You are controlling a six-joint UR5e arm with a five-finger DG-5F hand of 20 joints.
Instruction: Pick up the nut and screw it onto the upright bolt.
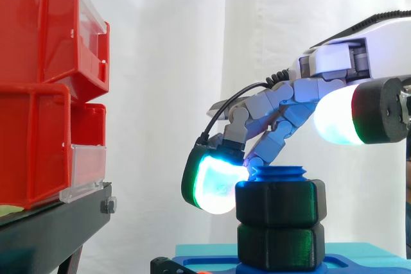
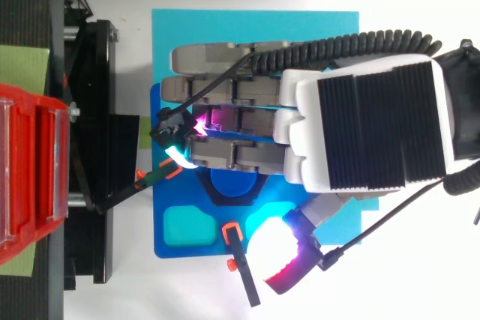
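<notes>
From the side, the nut (image 1: 280,203) sits threaded on the bolt (image 1: 279,173), above a second black hexagon (image 1: 280,245); from above, fingers (image 2: 225,91) mostly hide it. The hand (image 2: 375,129) is loosely open, one cyan pad (image 1: 215,187) touching the nut's side, thumb (image 1: 347,117) well clear

The jointed robot hand (image 1: 282,110) is grey, and its white housing carries black ribbed panels. One fingertip pad (image 1: 215,184) glows white-cyan inside a black shell, and the thumb pad (image 1: 337,117) glows white with a green and red edge. The hexagonal plastic nut (image 1: 279,202) is black, as is the hexagonal block (image 1: 280,245) under it; the threaded plastic bolt (image 1: 280,173) is blue. The flat base plate (image 2: 217,249) is royal blue, on a cyan sheet (image 2: 255,24). The stacked plastic bins (image 1: 35,49) are red with clear fronts, the metal stand (image 1: 51,229) is black and the cloth curtain (image 1: 167,62) is white.
</notes>
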